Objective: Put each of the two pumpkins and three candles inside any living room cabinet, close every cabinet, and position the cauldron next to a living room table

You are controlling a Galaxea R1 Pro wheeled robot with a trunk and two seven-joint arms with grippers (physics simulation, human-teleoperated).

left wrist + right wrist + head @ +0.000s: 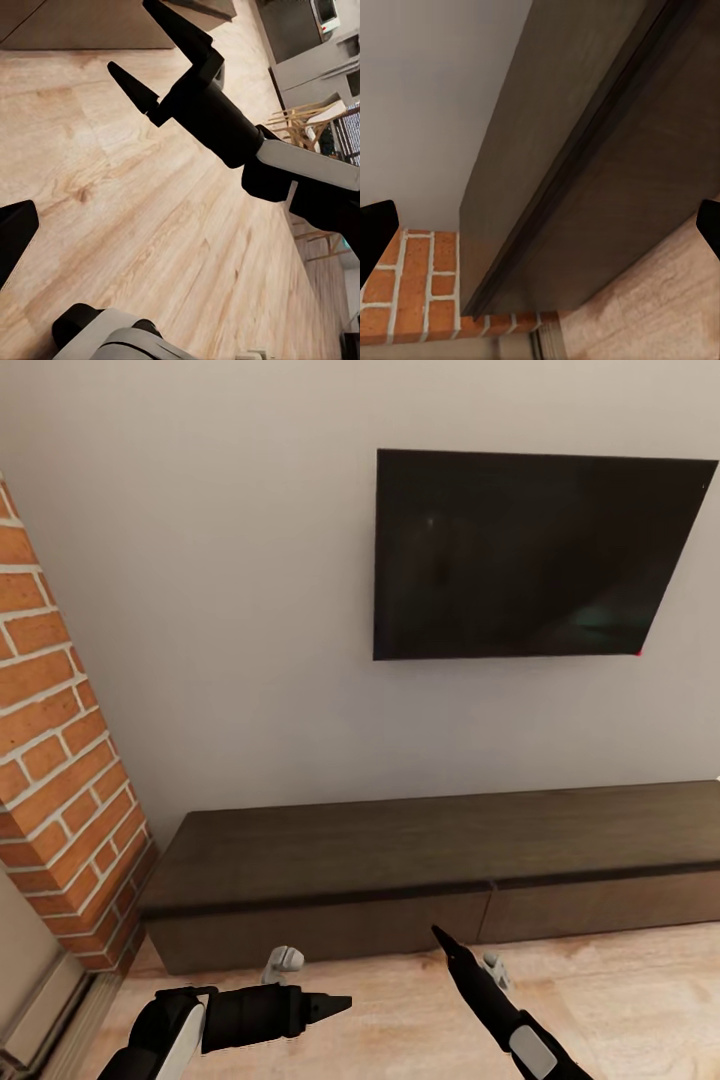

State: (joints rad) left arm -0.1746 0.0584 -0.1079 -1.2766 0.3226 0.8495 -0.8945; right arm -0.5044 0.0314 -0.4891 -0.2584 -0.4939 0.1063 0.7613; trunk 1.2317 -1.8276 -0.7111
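The long low dark brown cabinet (430, 860) stands against the wall under the black TV (530, 555), with its flat drawer fronts shut. It also appears as the cabinet (607, 172) close up and the cabinet (75, 26). My right gripper (440, 935) is open and empty, pointing at the cabinet front near its left end. Its fingers spread wide in the right gripper (132, 36) and the right gripper (540, 225). My left gripper (340, 1003) hovers low over the floor, open and empty. The pumpkins, candles, cauldron and coffee table are out of view.
A red brick pillar (55, 760) stands at the cabinet's left end. Pale wood floor (150, 210) lies in front of the cabinet. Wooden dining chairs (311, 127) stand farther off across the room.
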